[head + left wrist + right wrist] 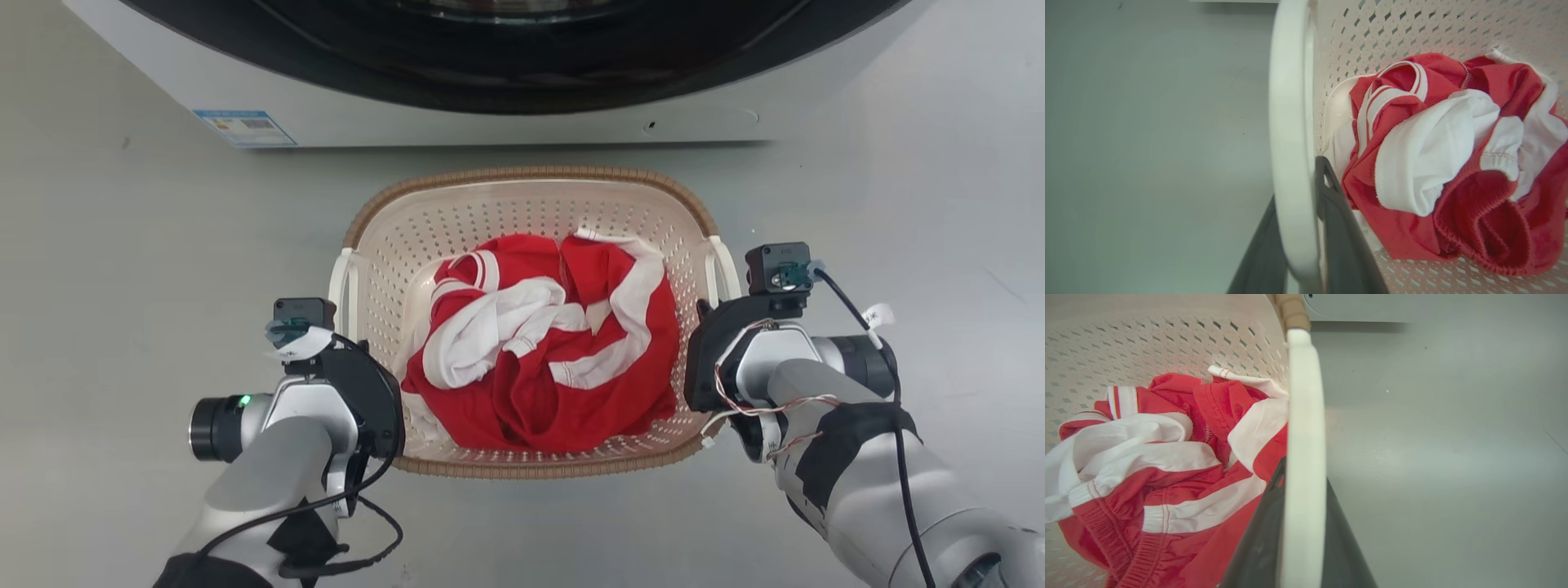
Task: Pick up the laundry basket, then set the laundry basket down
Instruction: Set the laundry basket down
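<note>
The laundry basket is positioned in front of the washer, which stands at its 12 o'clock. Contact with the grey floor cannot be confirmed.

Left gripper, at the basket's 9 o'clock: fingers pinch the white left handle, one on each side.

Right gripper, at 3 o'clock: fingers pinch the right handle likewise.

A crumpled red-and-white garment lies inside.
</note>
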